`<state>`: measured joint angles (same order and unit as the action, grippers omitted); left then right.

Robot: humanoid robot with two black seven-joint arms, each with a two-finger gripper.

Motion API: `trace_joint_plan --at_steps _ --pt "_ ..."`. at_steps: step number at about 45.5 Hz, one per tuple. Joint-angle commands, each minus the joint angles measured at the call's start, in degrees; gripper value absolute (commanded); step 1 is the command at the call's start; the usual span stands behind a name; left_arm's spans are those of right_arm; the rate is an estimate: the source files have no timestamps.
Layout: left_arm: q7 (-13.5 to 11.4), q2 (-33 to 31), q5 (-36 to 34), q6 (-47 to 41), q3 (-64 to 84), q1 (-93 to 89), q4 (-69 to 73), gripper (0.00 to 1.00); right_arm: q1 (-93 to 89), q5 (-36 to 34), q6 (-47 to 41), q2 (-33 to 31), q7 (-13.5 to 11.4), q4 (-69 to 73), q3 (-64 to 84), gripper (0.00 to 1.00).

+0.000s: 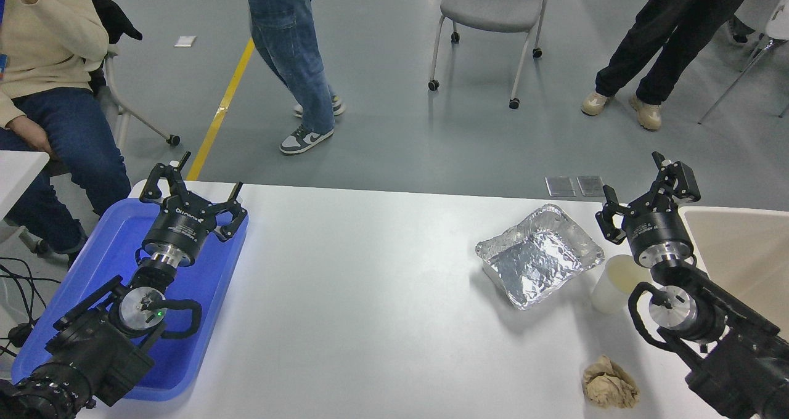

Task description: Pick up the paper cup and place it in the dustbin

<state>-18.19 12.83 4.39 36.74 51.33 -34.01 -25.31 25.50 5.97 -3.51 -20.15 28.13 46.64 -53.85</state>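
Right tool is spread wide and holding nothing, hovering just past the paper cup, which stands upright and looks empty between the empty foil tray and the dustbin. Risk I see: the wrist clips the rim and tips it.

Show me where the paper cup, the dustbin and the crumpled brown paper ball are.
paper cup (616, 283): head view, on its cream inside, beside the right arm.
dustbin (739, 252): head view, on its beige inner wall at the right edge.
crumpled brown paper ball (609, 389): head view, on its middle, near the table's front edge.
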Motion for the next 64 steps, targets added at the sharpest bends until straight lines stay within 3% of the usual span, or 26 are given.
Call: trace_joint_plan --at_steps 1,39,44,55,64 --pt "0.0 0.0 0.0 0.0 0.0 0.0 0.0 1.00 -0.1 -0.1 0.0 0.1 0.0 0.2 0.1 1.00" --pt "0.0 0.0 0.0 -0.1 0.0 0.0 0.0 1.00 0.2 -0.2 0.6 -0.2 -0.2 0.3 1.2 1.00" --pt "0.0 0.0 0.0 -0.1 0.0 0.0 0.0 1.00 -0.5 -0.1 0.4 -4.0 -0.6 3.1 3.0 1.00" --pt "0.0 0.0 0.0 -0.1 0.0 0.0 0.0 1.00 5.4 -1.0 0.1 -14.8 -0.2 4.9 23.2 1.00" --pt "0.0 0.0 0.0 -0.1 0.0 0.0 0.0 1.00 20.0 -0.7 -0.7 -21.2 -0.2 5.2 49.8 1.00"
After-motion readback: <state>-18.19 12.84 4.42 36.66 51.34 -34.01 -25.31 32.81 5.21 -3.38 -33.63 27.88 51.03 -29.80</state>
